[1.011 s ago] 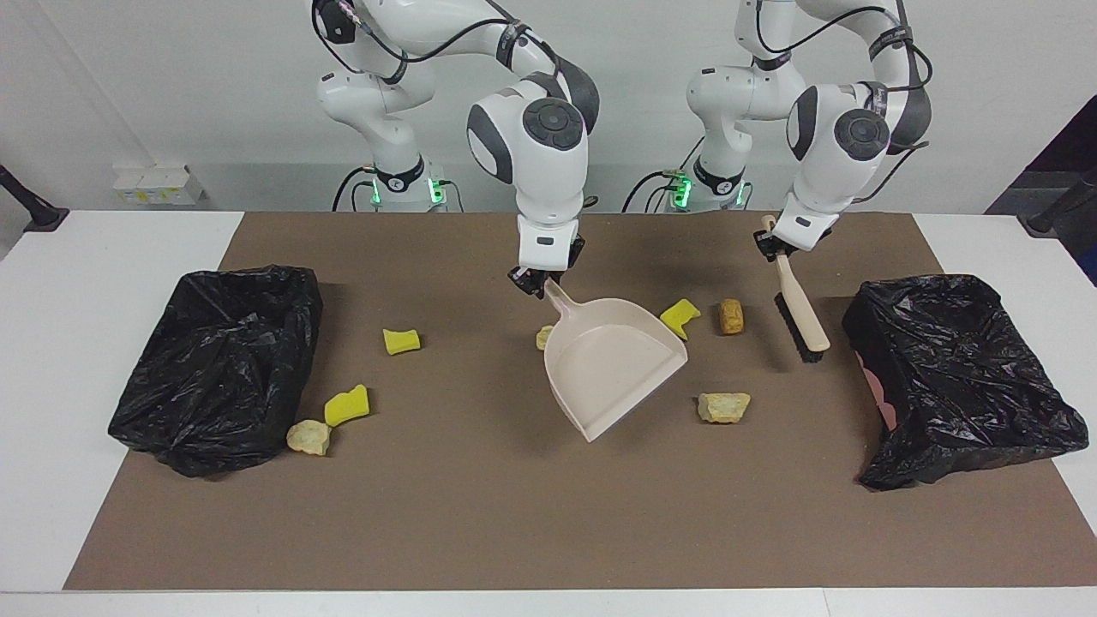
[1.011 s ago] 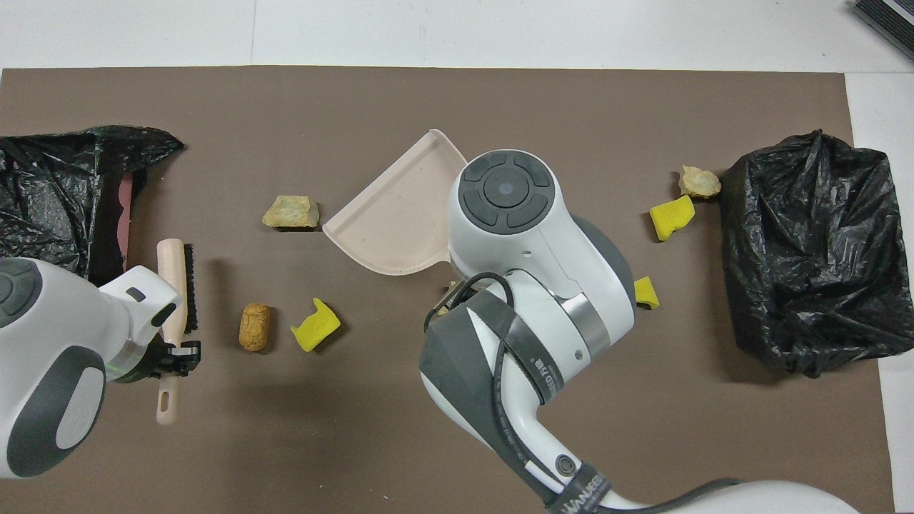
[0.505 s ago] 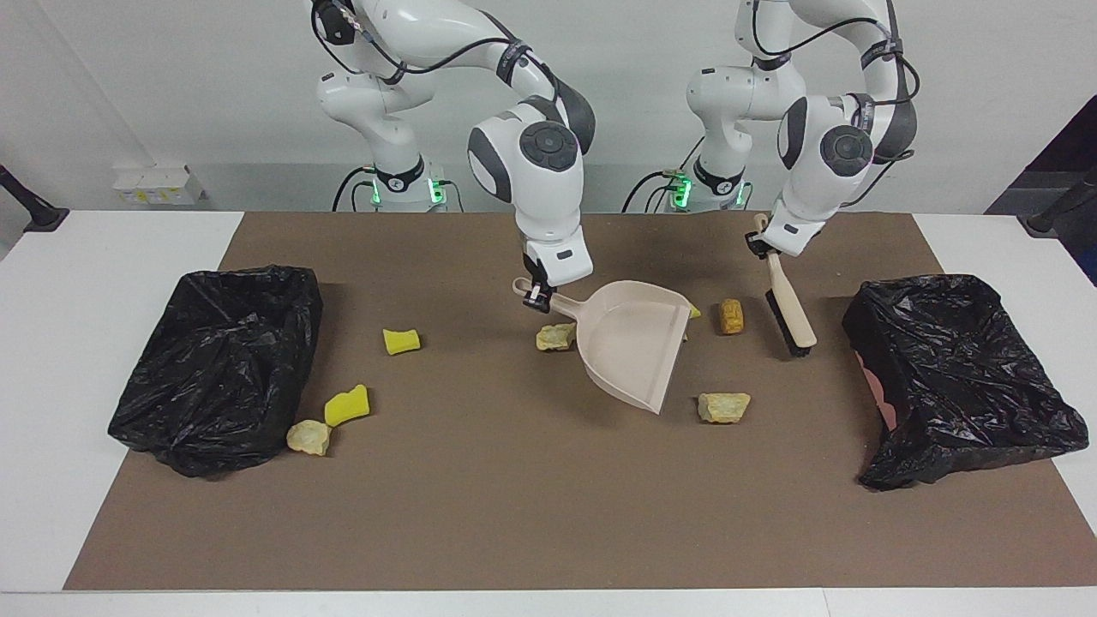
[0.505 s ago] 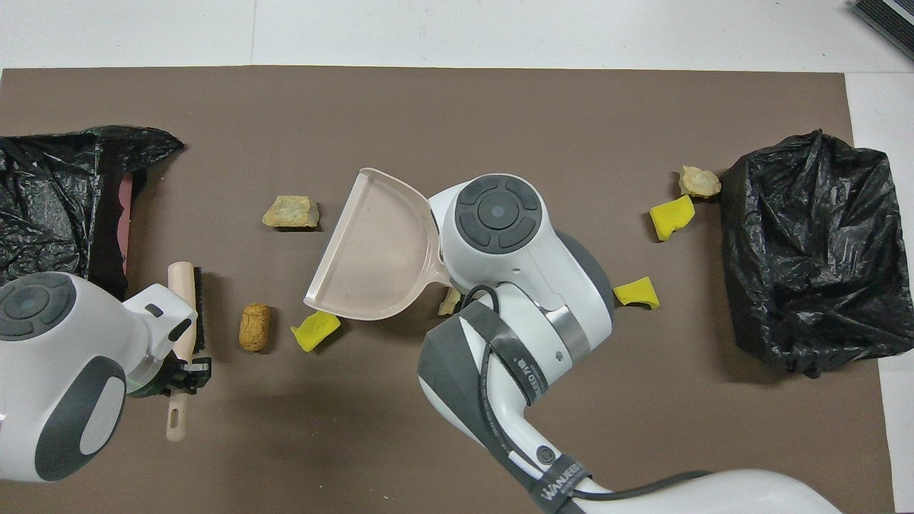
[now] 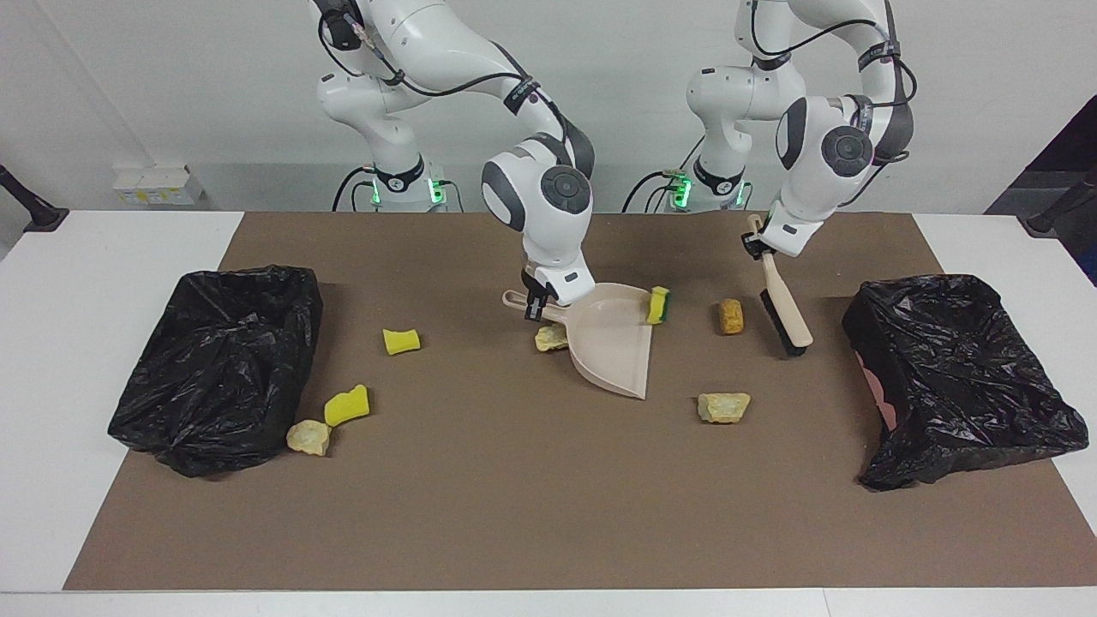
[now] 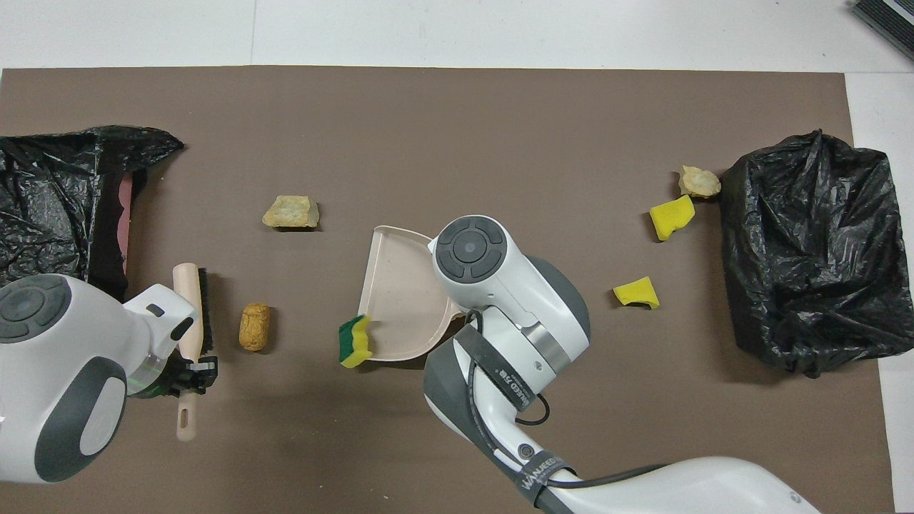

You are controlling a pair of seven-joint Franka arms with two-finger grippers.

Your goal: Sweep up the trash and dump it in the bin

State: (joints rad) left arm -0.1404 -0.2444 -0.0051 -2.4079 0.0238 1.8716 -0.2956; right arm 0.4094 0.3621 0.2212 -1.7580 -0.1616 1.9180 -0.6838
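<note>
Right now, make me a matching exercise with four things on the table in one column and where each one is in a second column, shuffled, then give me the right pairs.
Things
1. dustpan
2. brush
3. yellow-green sponge
4. cork-like roll

Places
A. lying on the mat between the sponge and the brush
B. held by its handle in the left pincer
C. against the rim of the dustpan
D. held by its handle in the right pincer

Pairs: 1-D, 2-B, 3-C, 4-A
</note>
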